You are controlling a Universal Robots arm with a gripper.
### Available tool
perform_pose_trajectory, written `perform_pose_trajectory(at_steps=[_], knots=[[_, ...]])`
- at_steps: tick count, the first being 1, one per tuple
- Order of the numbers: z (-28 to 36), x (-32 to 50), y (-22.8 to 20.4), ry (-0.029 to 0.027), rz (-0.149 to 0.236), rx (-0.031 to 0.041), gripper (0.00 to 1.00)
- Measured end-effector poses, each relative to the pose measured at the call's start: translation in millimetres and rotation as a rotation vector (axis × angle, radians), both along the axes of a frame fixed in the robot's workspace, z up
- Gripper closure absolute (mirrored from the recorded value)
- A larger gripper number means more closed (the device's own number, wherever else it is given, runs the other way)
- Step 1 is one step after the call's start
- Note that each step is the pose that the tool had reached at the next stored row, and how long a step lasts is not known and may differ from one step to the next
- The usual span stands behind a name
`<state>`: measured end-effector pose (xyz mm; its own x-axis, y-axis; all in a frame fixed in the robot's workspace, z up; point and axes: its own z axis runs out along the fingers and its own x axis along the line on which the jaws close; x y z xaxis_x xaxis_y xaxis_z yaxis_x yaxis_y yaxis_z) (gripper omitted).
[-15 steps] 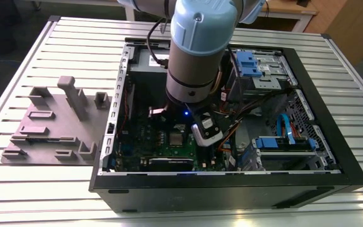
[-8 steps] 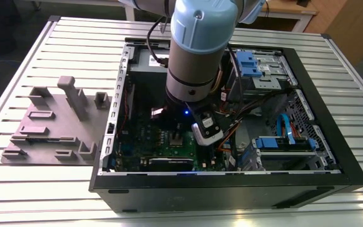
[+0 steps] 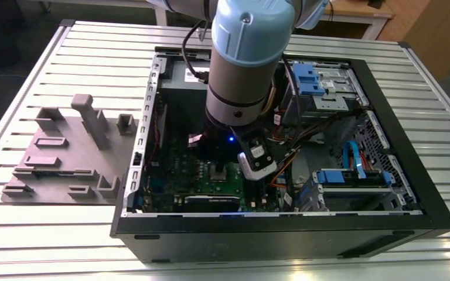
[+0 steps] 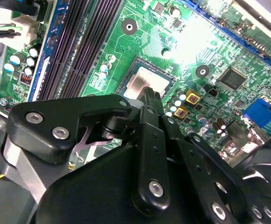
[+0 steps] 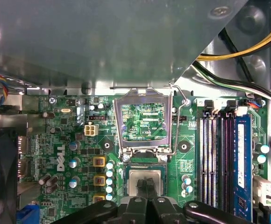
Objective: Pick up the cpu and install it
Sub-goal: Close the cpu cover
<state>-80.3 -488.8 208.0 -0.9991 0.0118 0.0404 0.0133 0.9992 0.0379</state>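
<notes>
Shows a pale blue and silver arm (image 3: pixel 245 58) reaching down from the top centre of the exterior view into an open computer case (image 3: pixel 287 240). Has the case lying on its side on a slatted metal worktop (image 3: pixel 92 52). Puts a grey moulded tray (image 3: pixel 53 164) on the worktop at the exterior view's left, just beside the case and well apart from the arm.

Finds the cpu (image 5: pixel 145 178) (image 4: pixel 140 83) lying flat in its socket (image 5: pixel 124 179) on the green motherboard (image 5: pixel 56 126), silvery top up, in both wrist views. Catches the black jaws pressed together over the middle of the cpu's top, tips side by side, pinching nothing. Cannot tell whether the tips touch the metal or hang just above it.

Has the socket's silver hold-down frame (image 5: pixel 117 121) standing open just beside the cpu, green board showing through its centre. Sets a thin wire lever (image 5: pixel 175 135) raised along one side of that frame.

Places dark memory slots (image 5: pixel 212 158) and a blue memory stick (image 5: pixel 241 154) near the socket in the first wrist view. Lines up gold-topped square parts (image 5: pixel 98 162) and pale capacitors (image 5: pixel 110 179) on the socket's other side. Includes blue drive brackets (image 3: pixel 307 76) in the upper right of the exterior view.
</notes>
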Motion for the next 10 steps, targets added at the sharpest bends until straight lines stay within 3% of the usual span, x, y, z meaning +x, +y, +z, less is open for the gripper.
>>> perform_pose_trajectory(at_steps=[10], knots=[[2.7, 0.0, 0.0, -0.0001, 0.000, 0.0002, 0.89]])
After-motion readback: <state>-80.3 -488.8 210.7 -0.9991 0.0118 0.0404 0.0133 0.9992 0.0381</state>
